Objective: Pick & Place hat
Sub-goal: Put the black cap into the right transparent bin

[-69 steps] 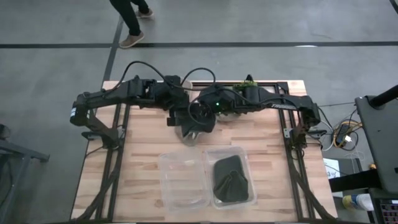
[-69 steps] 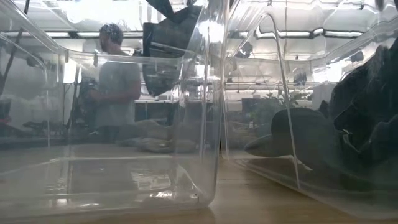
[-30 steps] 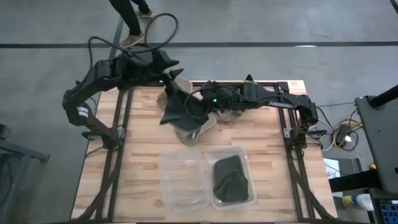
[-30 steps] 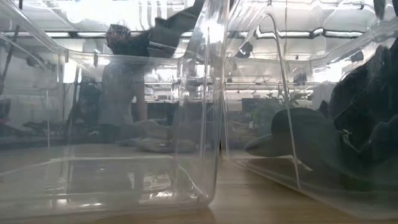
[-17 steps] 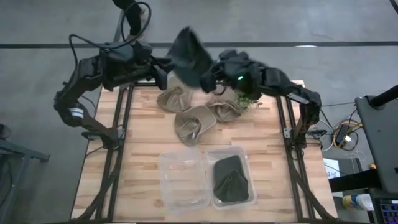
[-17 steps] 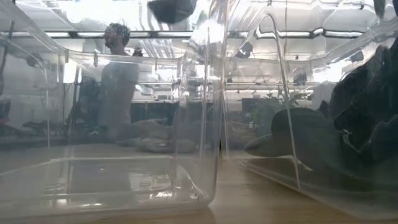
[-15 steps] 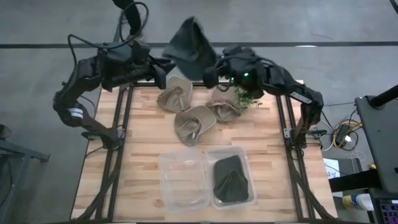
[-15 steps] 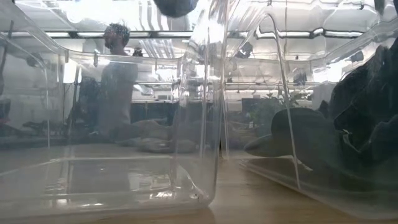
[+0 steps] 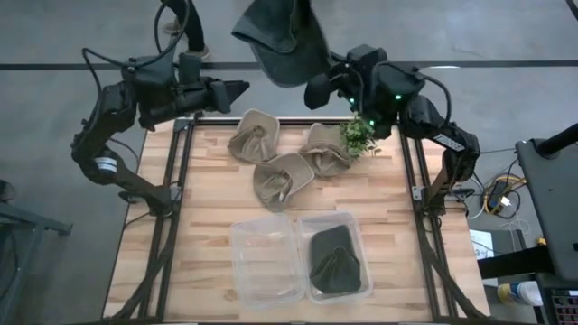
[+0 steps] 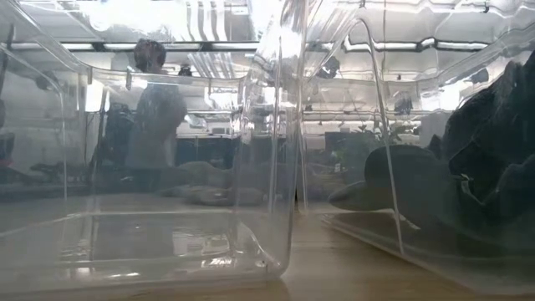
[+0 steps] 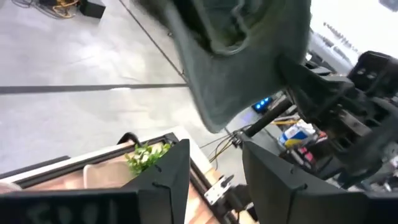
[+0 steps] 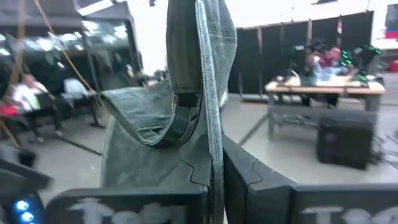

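A wooden table (image 9: 208, 203) on a dark frame filled the middle of the overhead view, with grey floor around it. Two dark arms reached over its far edge. The right gripper (image 9: 312, 90) was raised high above the far edge of the table, its two fingers pinched together on a dark grey-green hat (image 9: 284, 36); in the right wrist view the cloth of that hat (image 12: 180, 118) hung clamped between the closed fingers. The hat was in the air, well above the table, touching nothing else. The left gripper (image 9: 237, 90) hovered near the far left corner, pointing toward the hat but apart from it; its fingers (image 11: 165, 177) stood apart with nothing between them.

At the near edge two clear plastic bins sat side by side. The empty left bin (image 9: 265, 257) touched the right bin (image 9: 336, 255), which held another dark hat (image 9: 336, 262). Between the bins and the arms three tan hats (image 9: 282, 179) lay bunched together on the wood. A small green plant (image 9: 358, 135) stood just beside them, near the right arm.

A person (image 10: 150, 113) stood in the room beyond the table
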Available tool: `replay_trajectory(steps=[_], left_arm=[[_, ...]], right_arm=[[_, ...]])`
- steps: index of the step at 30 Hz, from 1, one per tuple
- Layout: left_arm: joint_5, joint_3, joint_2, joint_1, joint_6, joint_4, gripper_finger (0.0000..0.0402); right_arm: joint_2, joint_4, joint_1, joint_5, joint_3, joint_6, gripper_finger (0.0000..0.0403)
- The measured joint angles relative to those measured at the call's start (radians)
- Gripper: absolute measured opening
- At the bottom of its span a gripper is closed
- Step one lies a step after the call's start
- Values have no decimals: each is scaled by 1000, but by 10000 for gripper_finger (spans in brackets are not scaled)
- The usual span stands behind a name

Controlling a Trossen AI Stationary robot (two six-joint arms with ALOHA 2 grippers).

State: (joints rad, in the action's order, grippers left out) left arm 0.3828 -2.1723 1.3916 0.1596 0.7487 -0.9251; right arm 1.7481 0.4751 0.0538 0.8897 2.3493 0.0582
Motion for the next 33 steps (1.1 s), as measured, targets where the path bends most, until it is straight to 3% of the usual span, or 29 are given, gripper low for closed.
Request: replay_trajectory(steps=[6,16,23,33], left_arm=[[0,3,33,-2,-49,118,140],[20,4,55,-1,-120,141,140],[-1,14,52,-16,-100,138,137],[-26,16,41,-20,-91,135,137]], right_arm=[[9,-37,-12,-31,0,-11,8],[16,-44,-44,-56,-3,11,8],[11,-45,-52,31,-3,-72,8],[-30,-67,-64,22,8,-62,8]])
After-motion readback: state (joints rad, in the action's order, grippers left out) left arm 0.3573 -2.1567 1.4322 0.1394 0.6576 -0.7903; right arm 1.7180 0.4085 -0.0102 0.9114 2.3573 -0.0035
